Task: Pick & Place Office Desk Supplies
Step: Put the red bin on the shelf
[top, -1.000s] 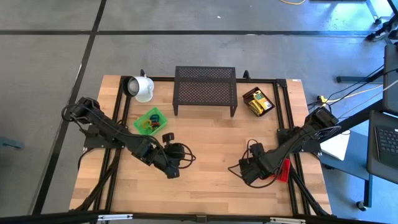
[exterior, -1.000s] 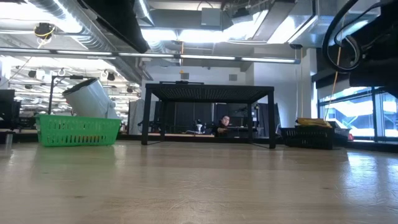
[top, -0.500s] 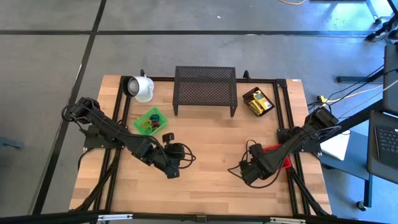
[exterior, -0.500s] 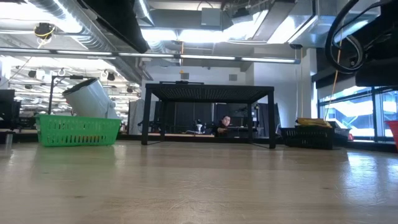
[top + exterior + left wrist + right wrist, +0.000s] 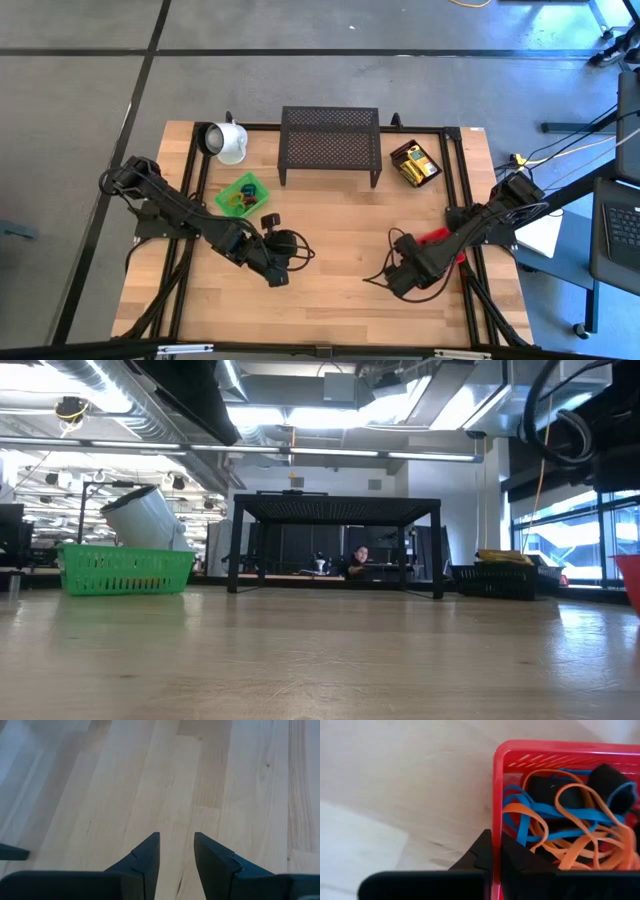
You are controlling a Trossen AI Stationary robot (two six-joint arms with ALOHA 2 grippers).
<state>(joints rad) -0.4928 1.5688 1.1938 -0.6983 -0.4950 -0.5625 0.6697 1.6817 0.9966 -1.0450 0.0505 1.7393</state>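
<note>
A: Rubber loops point(image 5: 555, 827), mostly orange and blue with some black among them, lie tangled in a small red basket point(image 5: 498, 795), near the tabletop's point(image 5: 340, 215) right edge, toward the front.

B: We see the right gripper point(image 5: 492, 851) shut on that basket's wall, one finger inside and one outside the rim. From above, the right gripper point(image 5: 400, 280) sits just beside the red basket point(image 5: 438, 240), which is mostly hidden under the arm.

A: The left gripper point(image 5: 285, 247) hovers over bare wood in the front left part of the tabletop. Its own camera shows the fingers point(image 5: 147, 855) parted with nothing between them, only planks.

B: Farther back on the left we find a green basket point(image 5: 241, 194) holding more coloured pieces; we cannot tell their shapes from above. In the low view the green basket point(image 5: 125, 570) stands upright on the wood.

A: Near the back right corner, a dark tray point(image 5: 414, 164) holds the flat yellow boxes point(image 5: 416, 170) with green print, packed side by side. We cannot count them surely.

B: At the back edge, in the middle, stands the black mesh shelf point(image 5: 330, 145). At the back left corner a white mug point(image 5: 228, 142) lies on its side.
</note>
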